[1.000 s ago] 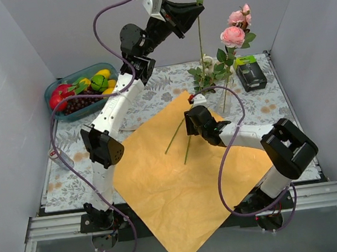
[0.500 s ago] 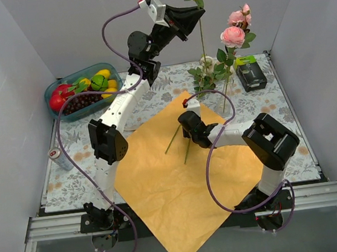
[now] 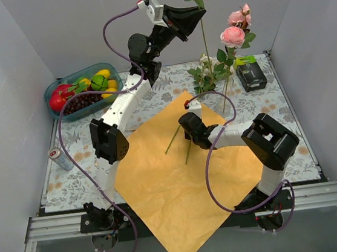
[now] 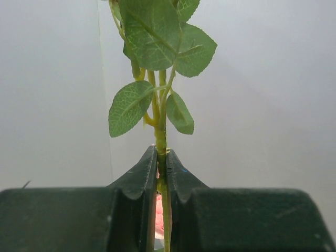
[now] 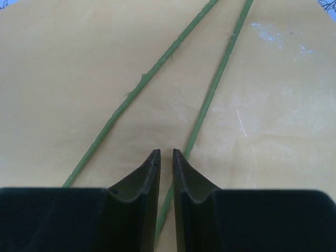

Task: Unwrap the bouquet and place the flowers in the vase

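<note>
Two stems [image 5: 209,102] beside right hand [image 5: 166,153] | flower [image 4: 160,128] pinched in left hand [image 4: 161,154]

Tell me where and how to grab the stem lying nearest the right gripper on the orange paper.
Take the stem at its bare middle, at a slant from above. It lies flat on the orange paper, so the fingers must open and straddle it crosswise, one each side. The second stem spreads away at this near end, leaving room.
</note>
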### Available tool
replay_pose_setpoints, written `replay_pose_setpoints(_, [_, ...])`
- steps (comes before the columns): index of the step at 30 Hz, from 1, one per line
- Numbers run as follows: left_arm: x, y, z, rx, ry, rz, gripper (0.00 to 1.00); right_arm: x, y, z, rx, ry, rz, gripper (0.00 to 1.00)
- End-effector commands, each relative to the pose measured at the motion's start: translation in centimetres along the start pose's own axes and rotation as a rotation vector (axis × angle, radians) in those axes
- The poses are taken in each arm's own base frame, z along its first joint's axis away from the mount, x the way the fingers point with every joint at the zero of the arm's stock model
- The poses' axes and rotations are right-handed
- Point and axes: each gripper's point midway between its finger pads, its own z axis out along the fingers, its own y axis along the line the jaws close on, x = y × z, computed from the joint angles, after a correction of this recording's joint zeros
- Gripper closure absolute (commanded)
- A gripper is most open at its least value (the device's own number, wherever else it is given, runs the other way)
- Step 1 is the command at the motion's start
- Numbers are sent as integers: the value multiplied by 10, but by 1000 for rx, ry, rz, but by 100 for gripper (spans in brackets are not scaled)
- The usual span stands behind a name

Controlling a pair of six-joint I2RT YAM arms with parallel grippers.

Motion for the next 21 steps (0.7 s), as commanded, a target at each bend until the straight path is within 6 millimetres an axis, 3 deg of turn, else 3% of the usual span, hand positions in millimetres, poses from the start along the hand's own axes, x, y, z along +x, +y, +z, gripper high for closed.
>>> replay_pose_setpoints(1, [-70, -38, 10, 71, -108, 26, 100, 9, -1, 3, 11, 6, 12, 78])
replay_pose_setpoints(7, [-66, -40, 17, 77, -132, -1, 100, 12, -4, 1, 14, 8, 14, 82])
replay_pose_setpoints(15, [-65, -57, 24, 115, -158, -34, 100, 18, -3, 0, -6, 16, 18, 85])
replay_pose_setpoints(21, [-39, -47, 23, 91, -130, -51, 100, 19, -3, -4, -29, 6, 31, 90])
